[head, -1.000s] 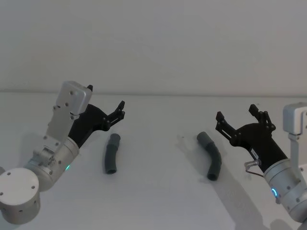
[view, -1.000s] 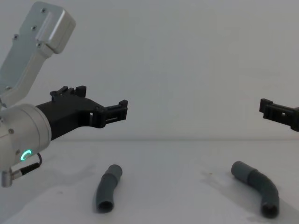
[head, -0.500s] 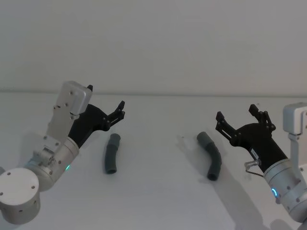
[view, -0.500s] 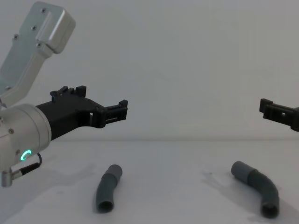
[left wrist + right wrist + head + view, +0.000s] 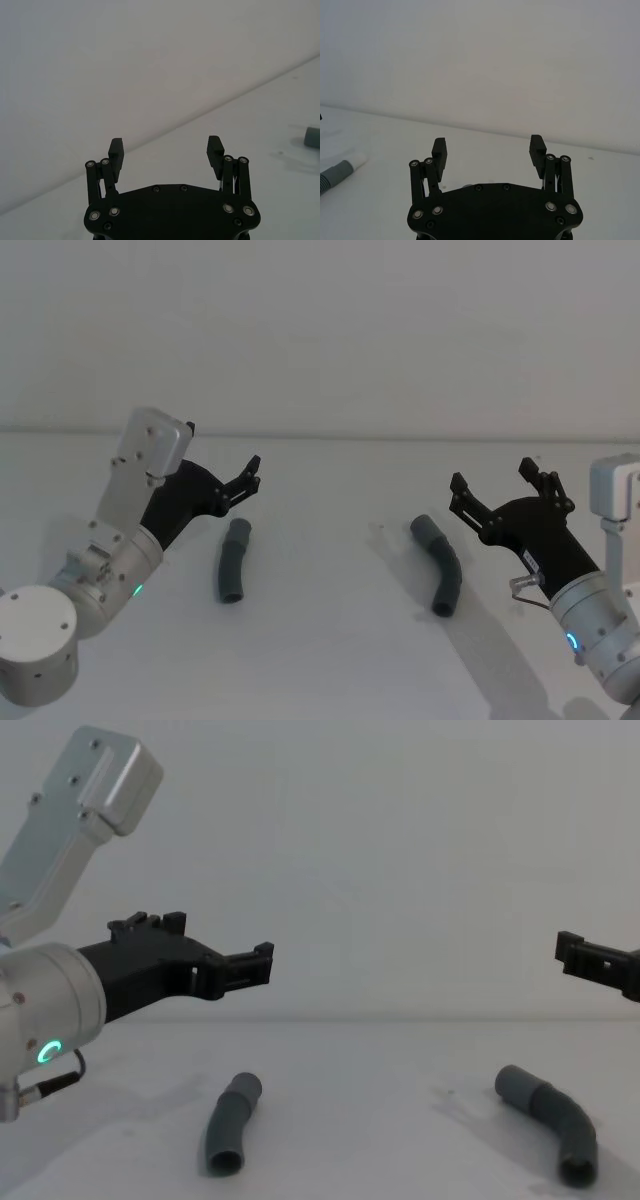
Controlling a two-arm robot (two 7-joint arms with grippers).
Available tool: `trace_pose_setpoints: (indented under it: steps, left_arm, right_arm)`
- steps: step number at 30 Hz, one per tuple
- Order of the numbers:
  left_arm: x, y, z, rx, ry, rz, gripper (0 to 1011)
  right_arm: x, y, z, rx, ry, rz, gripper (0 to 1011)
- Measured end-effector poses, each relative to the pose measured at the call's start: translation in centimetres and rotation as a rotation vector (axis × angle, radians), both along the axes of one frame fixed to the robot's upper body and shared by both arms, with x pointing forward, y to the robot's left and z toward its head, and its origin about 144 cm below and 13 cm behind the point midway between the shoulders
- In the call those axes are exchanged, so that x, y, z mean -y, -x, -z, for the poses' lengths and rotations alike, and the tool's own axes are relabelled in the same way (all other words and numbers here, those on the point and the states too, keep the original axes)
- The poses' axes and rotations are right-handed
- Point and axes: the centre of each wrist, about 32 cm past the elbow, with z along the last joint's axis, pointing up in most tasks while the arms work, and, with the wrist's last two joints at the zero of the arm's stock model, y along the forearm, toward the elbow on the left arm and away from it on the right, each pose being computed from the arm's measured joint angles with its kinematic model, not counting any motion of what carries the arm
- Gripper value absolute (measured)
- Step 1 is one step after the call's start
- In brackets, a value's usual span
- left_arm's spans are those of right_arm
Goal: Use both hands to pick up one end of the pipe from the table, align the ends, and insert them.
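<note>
- On the table [image 5: 330, 650] the two halves of the pipe lie well apart and flat. The left piece [image 5: 234, 560] lies on the robot's left and the right piece [image 5: 441, 565] on its right, each slightly bent.
- The left gripper [image 5: 252, 471] hangs in the air with its fingers spread wide and nothing between them. The chest view shows it clear of the table.
- The left piece lies below its fingertips and a little nearer the robot, and the far end of the piece is closest to them.
- The right gripper [image 5: 492, 475] is likewise wide apart and empty, raised off the surface just to the right of the right piece.
- The right wrist view shows a grey cuff with a plain grey end [image 5: 359, 159], off to one side of the fingers and not between them.
- The step in hand looks like the reach down, since neither piece is grasped yet.
- To do it well, each gripper probably needs to turn so its fingers cross the ribbed body, not run along it.
- Gripping a little back from the cuff would leave the mating end free.
- Both should lower squarely so the round pieces do not roll away as the fingers close.
</note>
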Motion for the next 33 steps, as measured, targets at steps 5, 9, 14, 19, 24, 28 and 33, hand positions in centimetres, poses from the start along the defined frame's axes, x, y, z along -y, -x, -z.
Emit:
trace_pose_setpoints:
  steps: [5,9,14,19,24,28,33]
  left_arm:
    - [-0.3,0.2,-0.4,-0.043,-0.009,0.009,1000]
    - [-0.7,0.5,-0.8,-0.087,-0.017,0.013,1000]
    - [-1.1,0.9,-1.4,-0.156,-0.033,0.018,1000]
    - [-1.4,1.2,-1.9,-0.208,-0.053,0.024,1000]
    - [-1.6,1.5,-2.5,-0.26,-0.079,0.037,1000]
    - [-1.6,1.5,-2.9,-0.29,-0.097,0.046,1000]
    - [-1.6,1.4,-3.4,-0.326,-0.12,0.056,1000]
  right_arm:
    - [0.0,0.0,0.0,0.0,0.0,0.0,1005]
    - [0.0,0.0,0.0,0.0,0.0,0.0,1004]
    - [0.0,0.0,0.0,0.0,0.0,0.0,1005]
    - [0.0,0.0,0.0,0.0,0.0,0.0,1004]
    - [0.0,0.0,0.0,0.0,0.0,0.0,1004]
    - [0.0,0.0,0.0,0.0,0.0,0.0,1005]
    - [0.0,0.0,0.0,0.0,0.0,0.0,1004]
